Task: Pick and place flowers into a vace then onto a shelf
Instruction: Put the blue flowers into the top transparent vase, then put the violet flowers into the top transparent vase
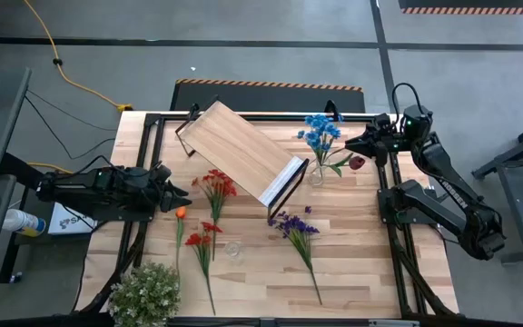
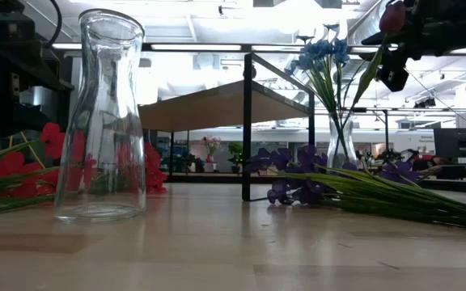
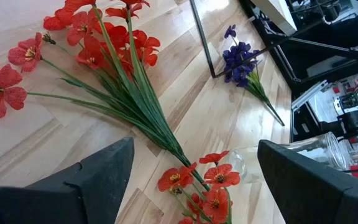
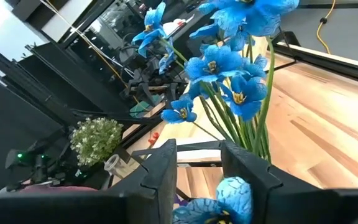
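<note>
Now your right gripper [image 1: 363,154] hovers, part open and empty, beside the far vase [image 1: 317,174], while your left gripper [image 1: 178,198] waits, jaws wide, by the red flowers [image 1: 216,186].

I see a slatted table [image 1: 352,254] of pale, matt wood. The shelf [image 1: 240,148] at its 12 o'clock is smooth light wood on thin black metal. Both vases [image 2: 101,121] [image 1: 317,174] are clear, glossy glass; the flowers [image 3: 114,56] look like cloth on plastic stems.

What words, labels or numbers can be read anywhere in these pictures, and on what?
None can be read: no writing shows on the shelf, the glass vases or the flowers.
Screens in the room behind the table are too far off to read.
</note>
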### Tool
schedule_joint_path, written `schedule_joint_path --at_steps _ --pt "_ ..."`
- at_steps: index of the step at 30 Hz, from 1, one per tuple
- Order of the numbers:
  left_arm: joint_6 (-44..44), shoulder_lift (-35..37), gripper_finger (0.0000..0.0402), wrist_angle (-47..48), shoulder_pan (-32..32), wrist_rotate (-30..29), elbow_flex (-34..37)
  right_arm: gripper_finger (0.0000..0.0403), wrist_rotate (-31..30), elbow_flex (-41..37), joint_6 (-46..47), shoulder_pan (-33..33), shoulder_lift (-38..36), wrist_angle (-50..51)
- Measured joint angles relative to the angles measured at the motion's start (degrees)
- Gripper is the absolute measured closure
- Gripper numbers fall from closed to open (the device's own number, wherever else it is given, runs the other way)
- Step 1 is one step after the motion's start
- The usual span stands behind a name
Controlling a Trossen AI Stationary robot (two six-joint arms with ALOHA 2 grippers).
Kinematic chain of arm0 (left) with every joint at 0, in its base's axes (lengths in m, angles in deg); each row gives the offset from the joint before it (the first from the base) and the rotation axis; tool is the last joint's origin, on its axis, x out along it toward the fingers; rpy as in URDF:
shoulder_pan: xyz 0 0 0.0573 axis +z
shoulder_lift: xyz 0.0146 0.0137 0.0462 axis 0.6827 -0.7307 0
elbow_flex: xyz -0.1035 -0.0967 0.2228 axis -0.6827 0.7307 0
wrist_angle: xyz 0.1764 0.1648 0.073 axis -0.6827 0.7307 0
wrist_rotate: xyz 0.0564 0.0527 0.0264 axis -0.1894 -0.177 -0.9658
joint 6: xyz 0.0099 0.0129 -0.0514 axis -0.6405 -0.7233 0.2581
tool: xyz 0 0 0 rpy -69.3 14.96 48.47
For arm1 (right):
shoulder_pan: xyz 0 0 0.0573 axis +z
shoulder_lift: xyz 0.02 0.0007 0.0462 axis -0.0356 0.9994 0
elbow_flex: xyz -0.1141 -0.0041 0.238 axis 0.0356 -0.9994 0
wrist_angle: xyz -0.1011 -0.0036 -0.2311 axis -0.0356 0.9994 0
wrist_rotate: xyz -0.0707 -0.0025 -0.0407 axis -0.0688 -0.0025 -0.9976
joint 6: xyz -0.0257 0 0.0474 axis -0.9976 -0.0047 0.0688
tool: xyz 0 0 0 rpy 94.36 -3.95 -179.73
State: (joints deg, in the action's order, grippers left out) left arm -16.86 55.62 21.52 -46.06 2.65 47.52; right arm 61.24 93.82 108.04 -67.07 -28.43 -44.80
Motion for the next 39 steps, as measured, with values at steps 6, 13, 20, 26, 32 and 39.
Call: schedule_joint_path --at_steps 6,13,20,26,32,39 --pt "0.0 0.0 0.0025 0.0 0.0 0.0 0.0 0.0249 0.8 0.0 1.7 0.0 0.0 0.0" --pt "0.0 0.0 0.0025 0.0 0.0 0.0 0.0 0.0186 1.5 0.0 2.1 0.0 0.0 -0.2" --pt "0.0 0.0 0.0025 0.0 0.0 0.0 0.0 0.0172 0.6 0.0 2.9 0.0 0.0 -4.2" --pt "0.0 0.0 0.0025 0.0 0.0 0.0 0.0 0.0171 1.0 0.0 6.1 0.0 0.0 -8.7" --pt "0.0 0.0 0.0025 0.0 0.0 0.0 0.0 0.0171 1.5 0.0 12.3 0.0 0.0 -18.3" --pt "0.0 0.0 0.0025 0.0 0.0 0.0 0.0 0.0171 2.6 0.0 20.5 0.0 0.0 -30.9"
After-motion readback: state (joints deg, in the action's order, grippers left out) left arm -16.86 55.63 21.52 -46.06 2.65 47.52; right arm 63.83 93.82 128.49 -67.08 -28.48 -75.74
